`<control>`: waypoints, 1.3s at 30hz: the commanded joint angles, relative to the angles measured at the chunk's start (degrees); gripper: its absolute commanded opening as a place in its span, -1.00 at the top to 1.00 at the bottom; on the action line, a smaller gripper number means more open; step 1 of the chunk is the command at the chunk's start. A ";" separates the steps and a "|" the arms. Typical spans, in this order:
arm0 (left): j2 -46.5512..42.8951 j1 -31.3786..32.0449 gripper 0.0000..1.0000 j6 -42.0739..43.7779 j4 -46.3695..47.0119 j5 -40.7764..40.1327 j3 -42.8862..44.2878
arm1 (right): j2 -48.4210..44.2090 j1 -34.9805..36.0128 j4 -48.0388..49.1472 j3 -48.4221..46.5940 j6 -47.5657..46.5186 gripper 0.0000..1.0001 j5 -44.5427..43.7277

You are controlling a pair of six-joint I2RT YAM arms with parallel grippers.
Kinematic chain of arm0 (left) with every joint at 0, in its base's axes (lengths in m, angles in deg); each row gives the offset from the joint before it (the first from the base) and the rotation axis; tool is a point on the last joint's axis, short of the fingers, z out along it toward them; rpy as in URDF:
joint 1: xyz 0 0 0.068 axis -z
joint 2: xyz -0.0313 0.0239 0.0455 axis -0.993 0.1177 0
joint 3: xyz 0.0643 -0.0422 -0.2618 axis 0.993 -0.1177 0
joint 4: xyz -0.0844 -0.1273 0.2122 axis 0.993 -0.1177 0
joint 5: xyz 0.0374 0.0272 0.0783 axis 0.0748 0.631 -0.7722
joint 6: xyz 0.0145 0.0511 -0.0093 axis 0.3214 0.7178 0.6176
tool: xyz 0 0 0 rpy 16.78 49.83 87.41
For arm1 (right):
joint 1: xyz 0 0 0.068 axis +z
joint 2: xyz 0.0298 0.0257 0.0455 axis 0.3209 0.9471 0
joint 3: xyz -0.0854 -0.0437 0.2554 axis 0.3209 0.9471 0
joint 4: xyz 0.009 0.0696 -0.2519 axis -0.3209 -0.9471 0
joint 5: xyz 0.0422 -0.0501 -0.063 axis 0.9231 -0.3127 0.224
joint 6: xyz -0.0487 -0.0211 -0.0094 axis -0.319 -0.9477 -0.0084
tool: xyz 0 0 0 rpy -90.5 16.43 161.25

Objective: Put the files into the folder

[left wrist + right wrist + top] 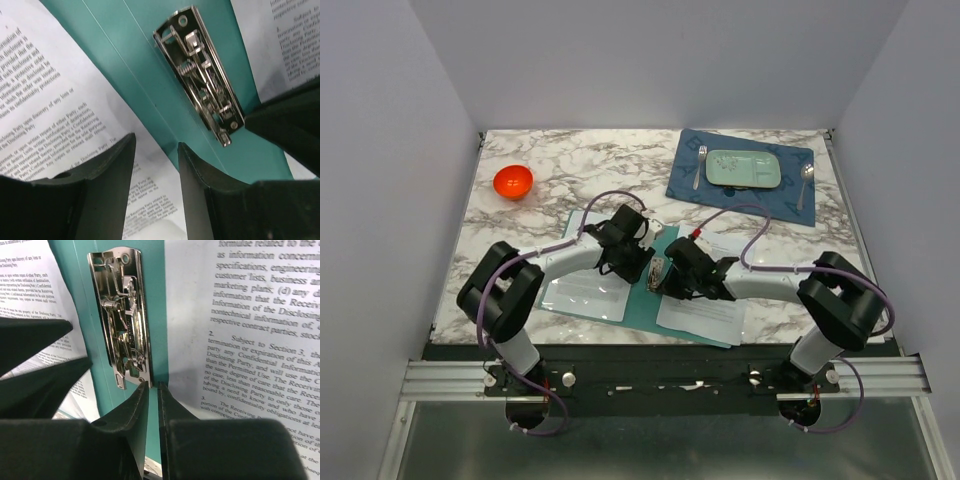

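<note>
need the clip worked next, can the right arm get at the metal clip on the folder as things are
Probably yes. The right end effector sits just below the metal clip on the folder, nearly shut, with nothing between them. The left end effector crowds the left side, though.

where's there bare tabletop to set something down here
Bare marble lies between the small orange bowl and the dark blue placemat, and along the far edge. It is crowded at the open teal folder, where both grippers meet.
</note>
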 commanded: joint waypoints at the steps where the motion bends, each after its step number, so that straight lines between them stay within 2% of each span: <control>1: 2.86 0.33 -0.04 -1.97 2.88 -1.83 4.43 | -0.15 -0.07 -5.69 4.73 0.37 0.58 -3.71; 7: 7.60 2.08 -0.03 -2.15 2.36 -2.10 7.86 | -2.09 -0.16 -4.90 7.11 1.16 0.59 -4.15; 13: 10.16 6.03 -0.03 -1.98 2.27 -2.45 7.16 | -3.49 -0.25 -4.11 8.43 1.51 0.59 -4.15; 21: 9.11 8.76 -0.03 -2.33 0.60 0.36 7.07 | -6.22 -1.39 -4.11 11.68 2.48 0.60 -5.03; 29: 4.90 8.85 -0.02 -2.24 -1.51 1.86 5.06 | -9.29 -2.80 -3.75 14.50 2.48 0.60 -5.12; 30: 4.19 8.77 -0.04 -2.24 -1.51 1.95 4.88 | -9.56 -2.80 -3.75 14.32 2.48 0.60 -5.12; 34: 1.46 8.33 -0.51 -2.33 -3.70 2.73 6.02 | -10.09 -2.80 -3.67 13.18 1.86 0.60 -5.21; 37: -1.17 7.89 -0.55 -2.85 -4.94 3.79 5.93 | -9.82 -2.80 -3.75 12.39 1.78 0.60 -5.21; 39: -2.84 7.89 -0.48 -3.47 -4.50 5.28 4.53 | -9.74 -2.71 -3.75 12.04 1.95 0.60 -5.03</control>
